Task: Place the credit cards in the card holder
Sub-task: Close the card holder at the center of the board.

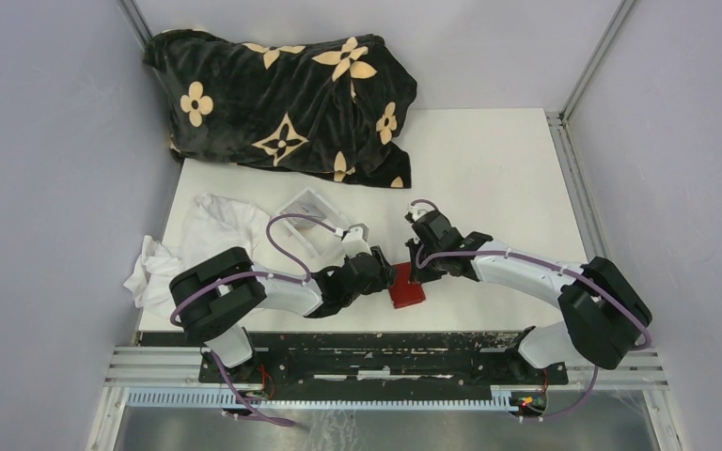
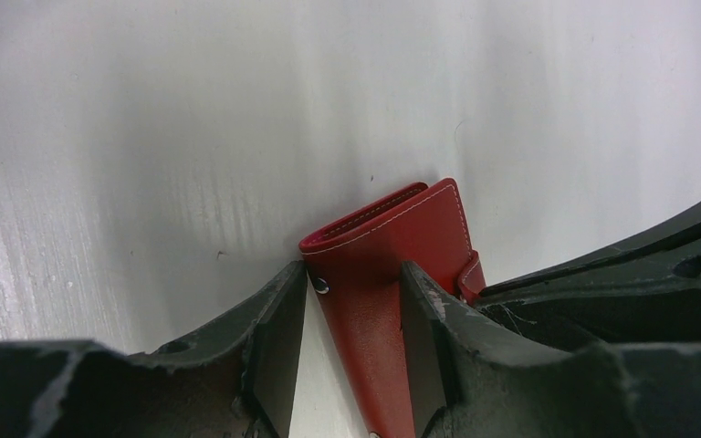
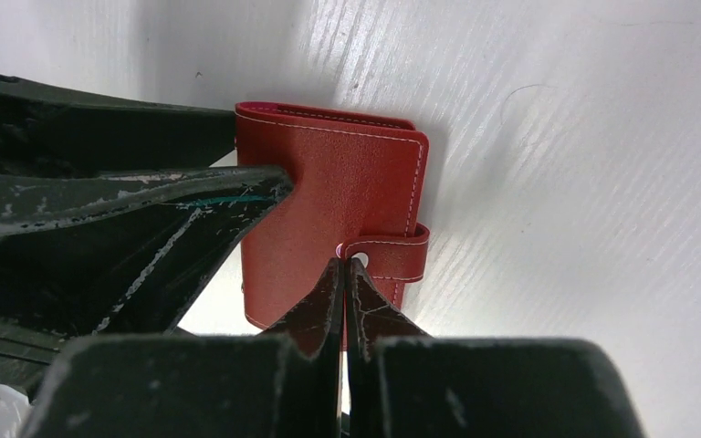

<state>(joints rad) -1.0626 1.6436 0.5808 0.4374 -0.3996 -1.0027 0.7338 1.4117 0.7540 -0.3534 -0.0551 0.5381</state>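
Top external view: card holder (image 1: 408, 289) is lying folded on the table (image 1: 498, 178) near the front edge, right between both arms. Left gripper (image 2: 356, 278) is clamped across one edge of it. Right gripper (image 3: 345, 266) is pinched fully together, tips at the snap tab (image 3: 397, 255).

1. From above, the left gripper (image 1: 390, 272) and right gripper (image 1: 416, 272) cover the far part of the card holder (image 1: 408, 293). Its tab is too small to make out there.
2. In the left wrist view, the card holder's near end runs off the bottom edge between the fingers (image 2: 278, 347), whose bases are cut off too.
3. In the right wrist view, the left gripper's fingers hide the card holder's left edge, and the right fingers (image 3: 315, 315) cover part of the snap stud.
4. A thin greenish line (image 3: 228, 199) along one left finger cannot be identified.
5. The card holder's inside is out of sight everywhere.
6. A purple cable (image 1: 278, 222) crosses the clear box (image 1: 312, 209), and the left arm overlaps the white cloth (image 1: 174, 258).
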